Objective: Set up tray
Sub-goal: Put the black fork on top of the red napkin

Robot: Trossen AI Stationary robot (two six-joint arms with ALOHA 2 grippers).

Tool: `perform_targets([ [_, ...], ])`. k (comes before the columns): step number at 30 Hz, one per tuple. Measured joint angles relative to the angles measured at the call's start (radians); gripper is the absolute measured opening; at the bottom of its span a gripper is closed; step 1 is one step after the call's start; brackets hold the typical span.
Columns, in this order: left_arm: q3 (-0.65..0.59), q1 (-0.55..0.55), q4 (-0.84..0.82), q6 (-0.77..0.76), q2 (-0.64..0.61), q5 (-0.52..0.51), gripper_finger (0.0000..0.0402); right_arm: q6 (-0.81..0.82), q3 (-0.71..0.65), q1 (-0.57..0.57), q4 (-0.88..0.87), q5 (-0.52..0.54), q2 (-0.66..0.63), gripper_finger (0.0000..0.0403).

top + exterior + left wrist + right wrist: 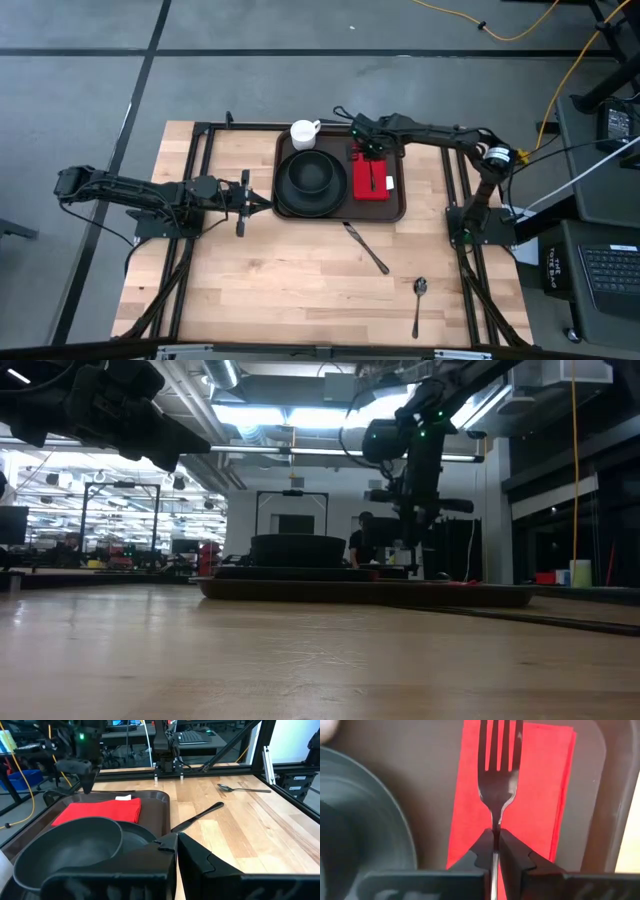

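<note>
From above I see the tray (341, 214), dark brown with rounded corners and a raised rim, at the table's (270, 280) far middle, carrying a plate (290, 205), bowl (312, 173), cup (304, 133) and napkin (371, 175). My right tool (376, 150) hangs over the napkin; the left tool (262, 203) waits beside the tray, pinched narrow. In the right wrist view it grips a fork (499, 765) (no readable writing anywhere).

In the right wrist view, the handle of the fork (497, 795) is disappearing between the fingers of the right gripper (495, 845), and its tines are being cut by the picture's edge. The black bowl (70, 847) is hiding part of the plate (137, 836) in the left wrist view. In the low view, the tray (370, 593) is showing only its rim.
</note>
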Motion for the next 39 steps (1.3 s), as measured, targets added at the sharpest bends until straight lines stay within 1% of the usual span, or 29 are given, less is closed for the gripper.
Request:
perform_targets([
  [10, 0.000, 0.000, 0.000, 0.000, 0.000, 0.000, 0.0008, -0.005, 0.000, -0.011, 0.005, 0.004, 0.082, 0.0022],
  [18, 0.000, 0.000, 0.000, 0.000, 0.000, 0.000, 0.0004, -0.004, -0.001, -0.030, 0.021, 0.006, 0.093, 0.0022],
  [22, 0.000, 0.000, 0.000, 0.000, 0.000, 0.000, 0.0004, -0.002, -0.003, -0.036, 0.022, -0.011, 0.093, 0.0022],
  [32, 0.000, 0.000, 0.000, 0.000, 0.000, 0.000, 0.0004, 0.019, -0.094, -0.045, 0.141, -0.022, 0.093, 0.0022],
  [39, 0.000, 0.000, 0.000, 0.000, 0.000, 0.000, 0.0007, 0.023, -0.121, -0.051, 0.167, -0.021, 0.093, 0.0022],
])
